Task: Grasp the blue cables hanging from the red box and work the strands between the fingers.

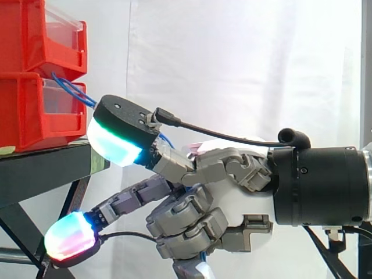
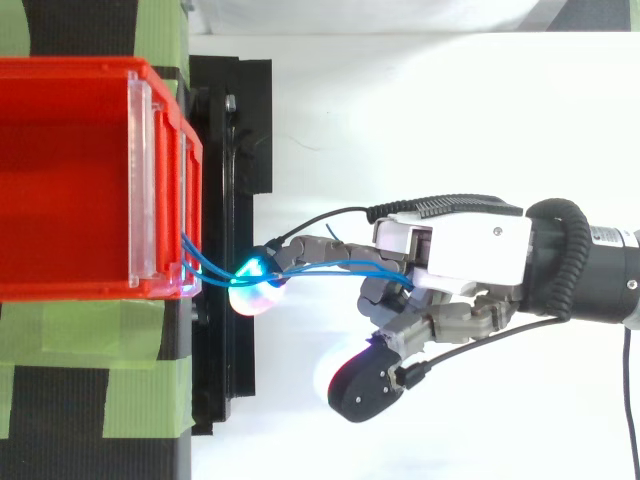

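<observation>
Robot hand (image 1: 232,192) enters from the right of the side view at about the height of the stand top, palm toward the bins. Its state is clamped: several fingers are curled in against the palm with the blue cables (image 2: 330,267) running in under them, and a short length of blue shows below the curled fingers in the side view. Two digits reach out toward the bins. The upper one ends in a cyan-green fingertip (image 1: 116,139) just in front of the lower bin. The lower one ends in a red and cyan fingertip (image 1: 68,237) below the stand top.

The cables leave the front lip of the lower red bin (image 1: 29,116) at its near corner, loop down, and pass behind the upper pad. In the top view they cross the open gap from the bin front to the palm in a shallow sag, beside an outstretched finger.

A second red bin (image 1: 35,35) is stacked on the first, and each has a clear front panel (image 2: 143,180). Both rest on the black stand (image 1: 40,165), which carries strips of green tape (image 2: 90,330). A white curtain (image 1: 232,58) hangs behind.
</observation>
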Tool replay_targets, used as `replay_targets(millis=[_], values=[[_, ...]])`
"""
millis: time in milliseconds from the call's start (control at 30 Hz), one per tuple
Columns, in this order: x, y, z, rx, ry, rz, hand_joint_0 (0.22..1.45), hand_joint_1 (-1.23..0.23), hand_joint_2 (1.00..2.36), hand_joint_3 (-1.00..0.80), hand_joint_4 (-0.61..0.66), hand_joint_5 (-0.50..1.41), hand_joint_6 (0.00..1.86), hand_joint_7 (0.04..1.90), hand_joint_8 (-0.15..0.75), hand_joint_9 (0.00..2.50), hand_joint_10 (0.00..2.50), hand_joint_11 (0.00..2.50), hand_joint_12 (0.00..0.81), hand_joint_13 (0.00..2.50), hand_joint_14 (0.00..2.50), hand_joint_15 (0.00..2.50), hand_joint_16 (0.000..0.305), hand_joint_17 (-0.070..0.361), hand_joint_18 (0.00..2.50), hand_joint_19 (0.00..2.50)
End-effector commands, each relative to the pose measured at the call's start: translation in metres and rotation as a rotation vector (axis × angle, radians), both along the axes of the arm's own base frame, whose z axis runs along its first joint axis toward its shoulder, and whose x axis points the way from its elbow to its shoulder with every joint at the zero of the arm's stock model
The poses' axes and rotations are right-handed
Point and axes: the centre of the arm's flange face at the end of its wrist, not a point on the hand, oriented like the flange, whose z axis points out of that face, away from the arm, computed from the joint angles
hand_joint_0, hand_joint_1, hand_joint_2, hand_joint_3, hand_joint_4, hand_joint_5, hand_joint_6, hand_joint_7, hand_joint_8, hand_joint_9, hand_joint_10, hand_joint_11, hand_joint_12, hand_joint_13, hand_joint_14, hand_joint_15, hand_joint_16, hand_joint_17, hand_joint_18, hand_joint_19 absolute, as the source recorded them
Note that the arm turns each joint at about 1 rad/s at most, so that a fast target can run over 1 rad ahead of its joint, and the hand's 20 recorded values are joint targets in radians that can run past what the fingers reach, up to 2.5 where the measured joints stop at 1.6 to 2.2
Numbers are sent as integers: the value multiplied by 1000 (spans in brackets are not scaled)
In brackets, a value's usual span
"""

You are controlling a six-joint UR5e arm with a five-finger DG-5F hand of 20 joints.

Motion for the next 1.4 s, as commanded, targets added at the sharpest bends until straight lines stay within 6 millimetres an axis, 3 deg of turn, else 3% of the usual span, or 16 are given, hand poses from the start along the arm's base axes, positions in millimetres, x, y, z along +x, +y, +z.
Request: replay_targets(millis=[0,1367], values=[[0,0,0,0,0,0,652,-421,1000,-1000,363,-96,9,815,561,1914,2500,2500,714,2159,2500,1831,260,195,2500,787],[0,0,0,0,2,0,659,-405,1000,-1000,348,-107,9,803,556,1868,2500,2500,701,2116,2500,1800,259,194,2500,778]])
